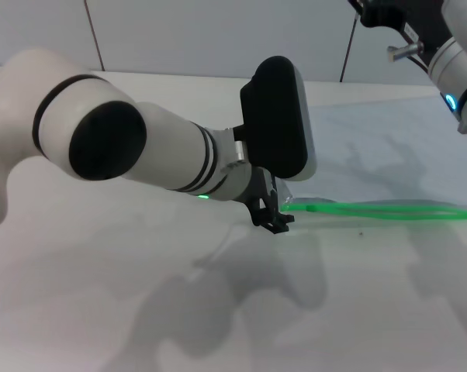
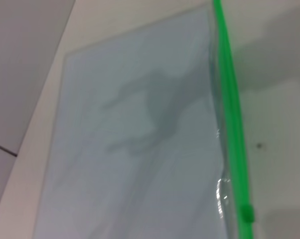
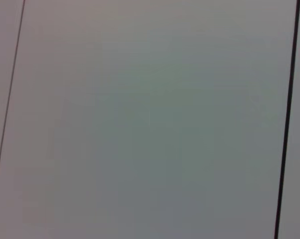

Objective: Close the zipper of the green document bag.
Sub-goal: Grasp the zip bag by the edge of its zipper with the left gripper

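The green document bag (image 1: pixel 389 159) lies flat on the white table, a translucent pale grey-blue pouch reaching to the right edge of the head view. The zipper (image 1: pixel 381 209) is the bright green strip along its near edge. My left gripper (image 1: pixel 275 215) is low over the table at the strip's left end, hovering above it, not touching it. In the left wrist view the bag (image 2: pixel 140 149) fills the picture, with the zipper (image 2: pixel 232 114) along one side and the small green slider tab (image 2: pixel 246 214) on it. My right gripper (image 1: pixel 377 12) is raised at the top right, away from the bag.
The white table (image 1: pixel 102 294) stretches out in front and to the left of the bag. A panelled wall (image 1: pixel 218 39) stands behind it. The right wrist view shows only that wall (image 3: pixel 150 119). My left arm (image 1: pixel 140 147) crosses the middle of the head view.
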Available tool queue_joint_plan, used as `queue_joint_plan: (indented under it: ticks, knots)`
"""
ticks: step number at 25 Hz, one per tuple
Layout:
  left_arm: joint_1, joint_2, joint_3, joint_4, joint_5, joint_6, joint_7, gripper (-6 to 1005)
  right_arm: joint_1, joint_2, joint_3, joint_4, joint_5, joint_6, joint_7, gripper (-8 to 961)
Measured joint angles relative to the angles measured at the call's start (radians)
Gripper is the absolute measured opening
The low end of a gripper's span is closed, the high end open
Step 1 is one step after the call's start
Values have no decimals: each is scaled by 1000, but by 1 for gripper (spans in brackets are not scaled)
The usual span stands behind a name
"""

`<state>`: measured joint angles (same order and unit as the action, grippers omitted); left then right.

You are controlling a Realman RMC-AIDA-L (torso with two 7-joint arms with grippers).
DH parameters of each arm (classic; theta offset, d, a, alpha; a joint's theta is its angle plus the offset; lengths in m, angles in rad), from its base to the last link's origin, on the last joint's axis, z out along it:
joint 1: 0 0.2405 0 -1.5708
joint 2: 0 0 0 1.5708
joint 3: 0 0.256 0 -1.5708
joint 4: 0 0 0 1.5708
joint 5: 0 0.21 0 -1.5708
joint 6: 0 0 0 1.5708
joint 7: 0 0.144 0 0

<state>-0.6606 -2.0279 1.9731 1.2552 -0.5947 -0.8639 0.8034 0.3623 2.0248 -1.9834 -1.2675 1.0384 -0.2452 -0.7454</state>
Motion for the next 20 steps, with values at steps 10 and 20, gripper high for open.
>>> queue_joint_plan:
  ticks: [10, 20]
  knots:
    - [-2, -1, 0, -57, -8, 92, 73, 889, 11, 0, -2, -4, 0, 0, 1, 669]
    - [-4, -1, 2, -99, -60, 151, 122, 886, 14, 0, -5, -5, 0, 0, 2, 669]
